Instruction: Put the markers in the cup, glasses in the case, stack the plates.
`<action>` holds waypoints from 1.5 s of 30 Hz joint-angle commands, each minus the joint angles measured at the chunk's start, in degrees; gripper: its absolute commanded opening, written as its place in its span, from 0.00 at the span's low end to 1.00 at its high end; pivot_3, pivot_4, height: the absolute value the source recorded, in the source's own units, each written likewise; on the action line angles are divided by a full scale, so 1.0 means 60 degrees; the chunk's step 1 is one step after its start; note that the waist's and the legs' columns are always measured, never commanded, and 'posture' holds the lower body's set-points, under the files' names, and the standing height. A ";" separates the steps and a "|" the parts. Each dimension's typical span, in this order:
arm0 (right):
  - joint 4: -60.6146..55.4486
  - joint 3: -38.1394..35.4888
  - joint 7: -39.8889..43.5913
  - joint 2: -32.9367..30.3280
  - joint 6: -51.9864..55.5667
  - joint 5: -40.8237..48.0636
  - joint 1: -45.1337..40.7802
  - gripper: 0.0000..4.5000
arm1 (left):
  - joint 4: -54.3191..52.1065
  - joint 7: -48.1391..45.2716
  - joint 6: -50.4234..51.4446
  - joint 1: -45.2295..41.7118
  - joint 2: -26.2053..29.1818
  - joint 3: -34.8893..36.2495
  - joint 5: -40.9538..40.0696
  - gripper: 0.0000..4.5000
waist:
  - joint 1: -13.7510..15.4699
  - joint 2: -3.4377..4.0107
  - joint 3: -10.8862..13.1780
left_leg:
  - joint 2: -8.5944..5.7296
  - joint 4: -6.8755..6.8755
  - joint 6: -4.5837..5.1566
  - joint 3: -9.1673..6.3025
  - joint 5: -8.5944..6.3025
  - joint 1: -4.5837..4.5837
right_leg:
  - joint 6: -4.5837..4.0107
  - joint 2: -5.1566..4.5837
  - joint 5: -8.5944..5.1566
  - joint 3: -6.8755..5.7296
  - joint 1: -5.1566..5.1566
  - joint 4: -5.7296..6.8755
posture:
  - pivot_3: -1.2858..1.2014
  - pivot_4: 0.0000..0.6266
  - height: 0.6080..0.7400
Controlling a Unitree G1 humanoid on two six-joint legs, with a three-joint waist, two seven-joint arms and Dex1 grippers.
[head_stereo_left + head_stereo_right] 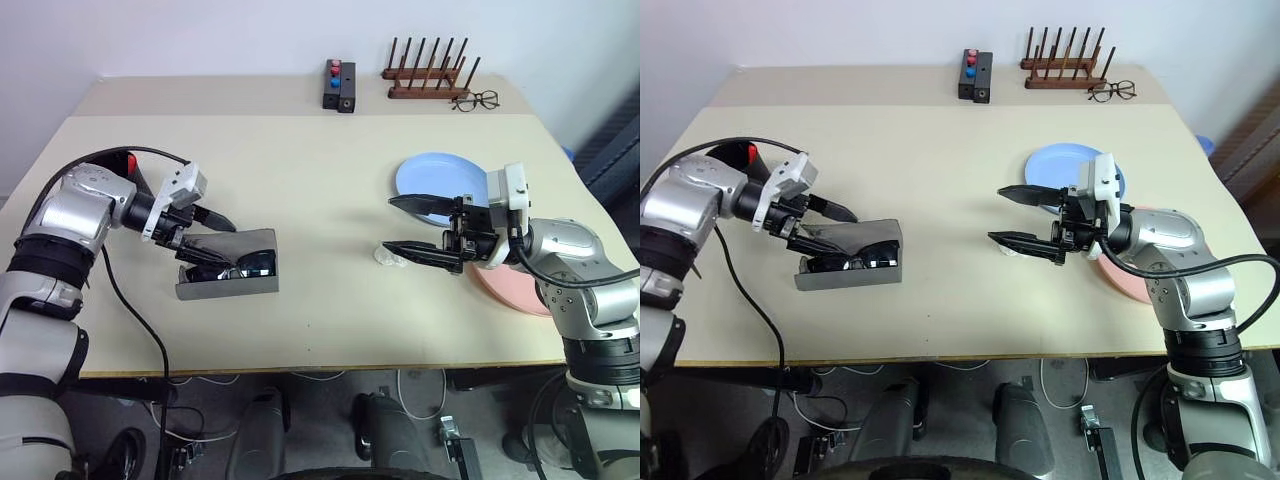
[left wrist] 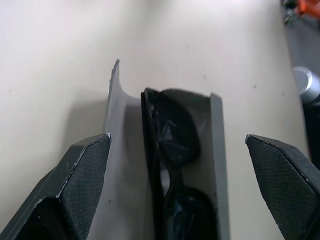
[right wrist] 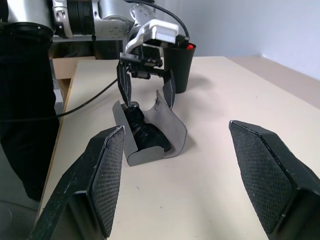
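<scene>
My left gripper (image 3: 146, 92) spread wide above the sunglasses (image 2: 172, 165) lying in the grey case (image 1: 228, 265), my right gripper (image 1: 428, 230) at three o'clock, wide, empty.

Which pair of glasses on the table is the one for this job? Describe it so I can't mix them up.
On the beige table, look to the robot's left side, where the open left gripper hovers over a flat grey case. Lying inside is the black thick-framed sunglasses pair with dark lenses, unlike the thin wire-framed clear spectacles by the wooden rack at the far edge.
</scene>
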 commanded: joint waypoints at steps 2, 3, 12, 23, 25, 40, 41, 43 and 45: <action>-0.0122 -0.0129 -0.0025 0.0067 -0.0147 0.0025 -0.0147 0.76 | -0.0137 0.0390 -0.0599 -0.0186 0.0046 0.0768 0.0794 0.99 | 0.0012 0.0000 0.0000 | 0.0000 0.0001 0.0000 0.0001 0.0000 -0.0001 | 0.0000 -0.0001 0.0000 0.0000 0.0000 0.0000 | 0.52 0.24 1.00; -0.0119 -0.0125 -0.0039 0.0080 -0.0157 0.0013 -0.0147 0.76 | -0.0074 0.0627 -0.0931 -0.0163 -0.0004 0.0856 0.1036 0.99 | 0.0017 0.0000 0.0000 | 0.0000 0.0000 0.0000 0.0001 0.0000 -0.0001 | 0.0000 -0.0001 0.0000 0.0000 0.0001 -0.0001 | 0.52 0.24 1.00; -0.0116 -0.0133 -0.0090 0.0171 -0.0241 -0.0104 -0.0116 0.76 | -0.0921 0.1232 -0.0778 0.0244 -0.0096 0.1744 0.1404 0.99 | 0.0003 0.0000 0.0000 | 0.0000 -0.0002 0.0000 0.0002 0.0000 0.0000 | 0.0002 0.0000 0.0001 0.0001 0.0001 0.0000 | 0.52 0.24 1.00; -0.0024 -0.0124 -0.0073 0.0279 -0.0293 -0.0175 -0.0203 0.76 | -0.2369 0.0469 0.1616 0.0946 0.0057 0.2187 0.0804 0.88 | 0.0008 0.0000 0.0000 | 0.0000 0.0002 0.0000 0.0002 0.0000 0.0004 | 0.0002 0.0001 0.0001 0.0001 0.0004 0.0005 | 0.52 0.24 1.00; -0.0060 -0.0117 -0.0077 0.0293 -0.0302 -0.0190 -0.0174 0.76 | -0.2365 0.0698 0.1175 0.1105 -0.0033 0.2162 0.1019 0.70 | 0.0007 0.0001 0.0000 | 0.0000 0.0006 0.0000 0.0002 0.0000 0.0004 | 0.0002 0.0000 0.0001 0.0002 0.0007 0.0005 | 0.52 0.24 1.00; -0.0432 -0.0140 -0.0570 0.0538 -0.0681 -0.0439 0.0324 0.76 | -0.1346 0.1969 -0.0311 0.1320 -0.0722 0.2301 0.1843 0.17 | 0.0007 0.0000 0.0000 | 0.0000 0.0001 0.0000 0.0003 0.0000 0.0008 | 0.0002 0.0001 0.0001 0.0001 0.0007 0.0005 | 0.52 0.24 1.00; -0.0440 -0.0139 -0.0591 0.0547 -0.0692 -0.0443 0.0338 0.76 | -0.1261 0.2014 -0.0468 0.1305 -0.0741 0.2293 0.1921 0.07 | 0.0007 0.0000 0.0000 | 0.0000 0.0002 0.0000 0.0003 0.0000 0.0007 | 0.0002 0.0000 0.0001 0.0001 0.0007 0.0005 | 0.52 0.24 1.00; -0.0449 -0.0134 -0.0630 0.0571 -0.0717 -0.0460 0.0356 0.76 | -0.1130 0.2030 -0.0611 0.1320 -0.0773 0.2240 0.2048 0.02 | 0.0006 0.0000 0.0000 | 0.0000 0.0003 0.0000 0.0004 0.0000 0.0007 | 0.0002 0.0000 0.0001 0.0001 0.0007 0.0004 | 0.52 0.24 1.00; -0.0426 -0.0134 -0.0632 0.0579 -0.0756 -0.0477 0.0356 0.76 | -0.0990 0.2195 -0.0868 0.1301 -0.0859 0.2203 0.2236 0.02 | 0.0007 0.0000 0.0000 | 0.0000 0.0000 0.0000 0.0004 0.0000 0.0008 | 0.0002 0.0000 0.0001 0.0001 0.0007 0.0005 | 0.52 0.24 1.00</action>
